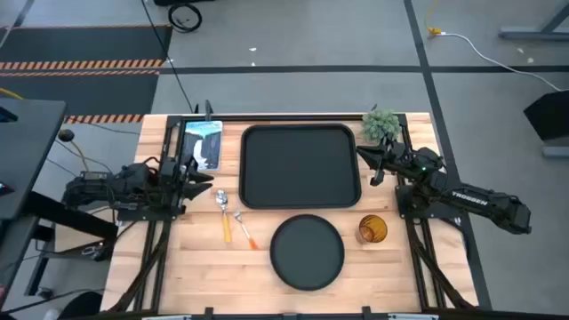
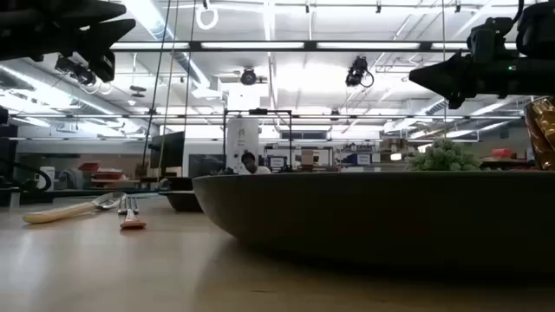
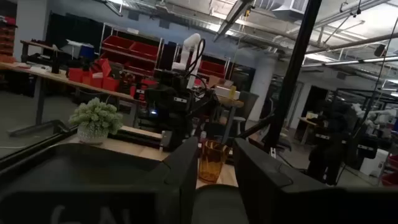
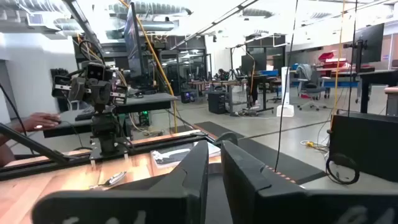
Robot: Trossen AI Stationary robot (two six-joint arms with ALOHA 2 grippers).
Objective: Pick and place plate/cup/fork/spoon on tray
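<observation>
The black rectangular tray [image 1: 302, 165] lies at the table's far middle. The round black plate [image 1: 307, 252] lies near the front edge and fills the low view [image 2: 364, 217]. The amber cup [image 1: 372, 229] stands upright right of the plate, and also shows in the left wrist view [image 3: 211, 160]. The spoon [image 1: 222, 212] and the fork [image 1: 244, 229] lie flat on the wood left of the plate. My left gripper [image 1: 204, 179] is open and empty, left of the tray above the table. My right gripper [image 1: 366, 164] is nearly closed and empty at the tray's right edge.
A small green potted plant [image 1: 380, 124] stands at the far right corner, close behind my right gripper. A blue-and-white flat item [image 1: 203, 142] lies at the far left beside the tray. A person's hand [image 4: 37, 121] shows beyond the table's left side.
</observation>
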